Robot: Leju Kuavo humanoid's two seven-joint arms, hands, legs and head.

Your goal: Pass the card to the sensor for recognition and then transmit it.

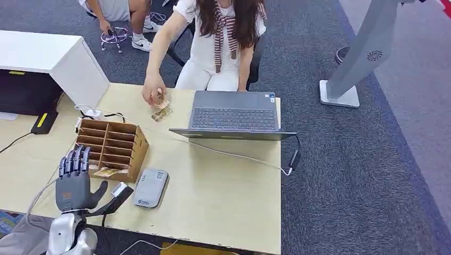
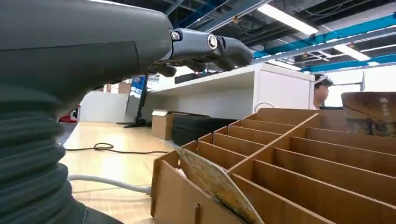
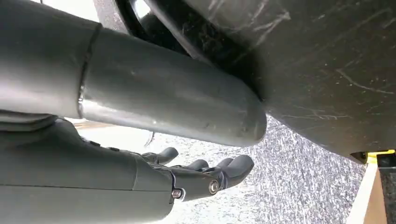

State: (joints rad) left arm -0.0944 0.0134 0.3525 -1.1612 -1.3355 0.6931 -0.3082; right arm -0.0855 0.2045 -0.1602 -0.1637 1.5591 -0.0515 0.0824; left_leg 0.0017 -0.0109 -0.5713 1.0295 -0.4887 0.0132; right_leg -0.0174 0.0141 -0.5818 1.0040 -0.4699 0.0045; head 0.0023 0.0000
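1. One card (image 1: 107, 172) lying in the front slot of the wooden organizer (image 1: 114, 146), leaning tilted against a divider in the left wrist view.
2. Hovering just beside that organizer: left hand (image 1: 74, 179), released, fingers apart, grasping nothing.
3. Sitting near the table (image 1: 223, 196) edge, just right of the organizer: grey card reader (image 1: 150, 187).
4. Standing behind: open laptop (image 1: 234, 114), cable trailing; person's hand (image 1: 153, 89) touching more cards (image 1: 161, 110).
5. Hanging low over carpet: right hand (image 3: 205, 175), fingers extended, empty; partly hidden by dark bodywork.
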